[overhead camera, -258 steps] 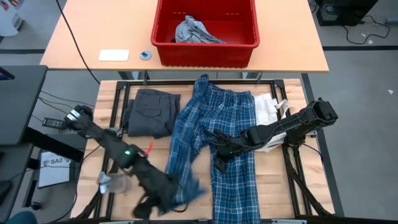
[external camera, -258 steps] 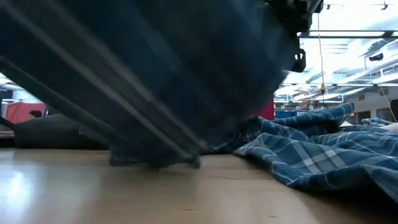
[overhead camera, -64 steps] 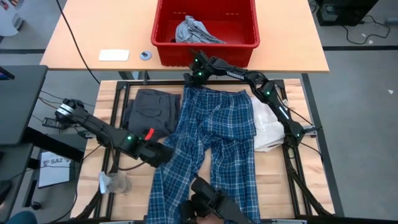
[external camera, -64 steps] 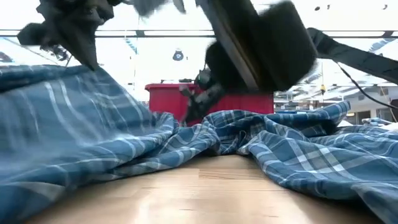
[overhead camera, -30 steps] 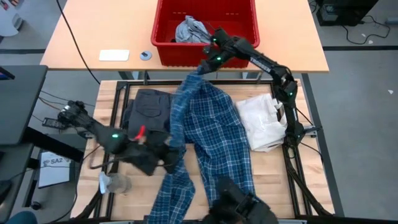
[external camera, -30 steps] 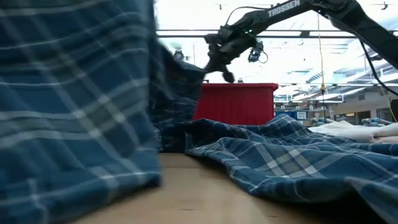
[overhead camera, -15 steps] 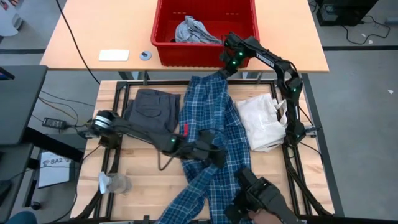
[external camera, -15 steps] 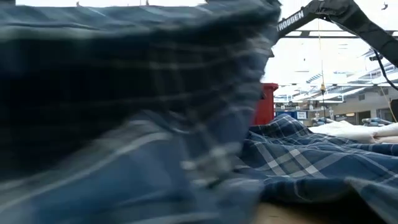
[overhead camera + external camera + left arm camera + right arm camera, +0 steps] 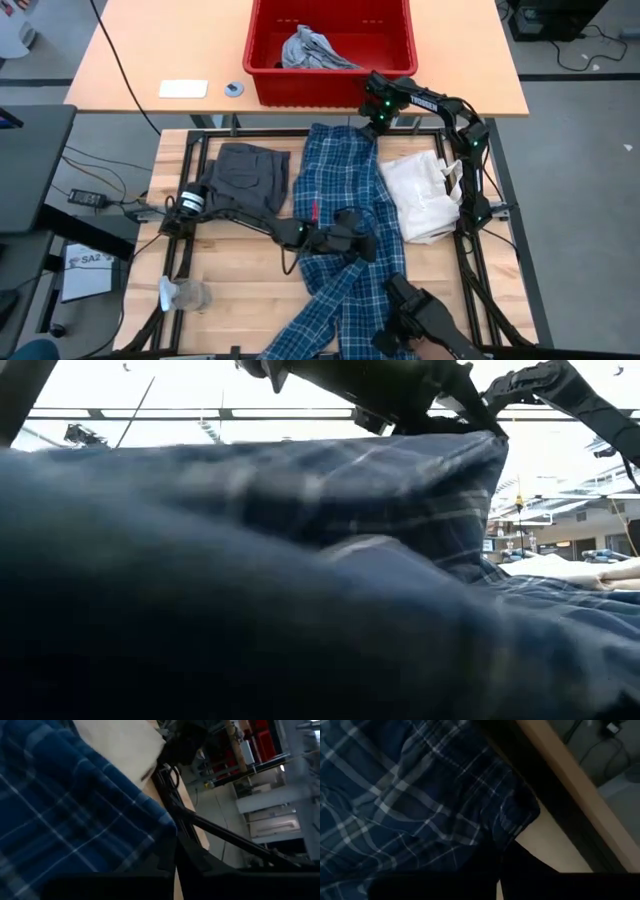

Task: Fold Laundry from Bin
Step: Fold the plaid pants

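Fingers of both arms are pinched shut on the same blue-and-white plaid cotton garment [image 9: 340, 215], and that is why it lies stretched in a long strip down the middle of the slatted wooden worktop [image 9: 240, 265]. Nearer in, the left gripper [image 9: 362, 243] clamps a fold at the garment's middle, apparently carrying one half across the other; the left wrist view shows plaid cloth bunched right at its dark fingers [image 9: 170, 865]. The garment's near end trails off the worktop's front edge, beside a dark object there that I cannot identify.

Left of the plaid lies one folded dark grey garment [image 9: 245, 178], laid flat at the worktop's left, probably done with. Right of it sits one crumpled white fabric piece [image 9: 420, 195], touching the plaid's edge.

Farther back, the right gripper [image 9: 375, 118] pins the plaid's far end near the worktop's far edge, seemingly as an anchor while the left folds; its wrist view shows a hem caught at its fingers [image 9: 512, 857].

Farthest, on a second, pale tabletop [image 9: 150, 50], stands the bright red rectangular plastic bin [image 9: 330, 85], holding one light grey crumpled piece [image 9: 312, 50] still waiting.

Count: two arms, one bin, three garments in view besides the white piece.
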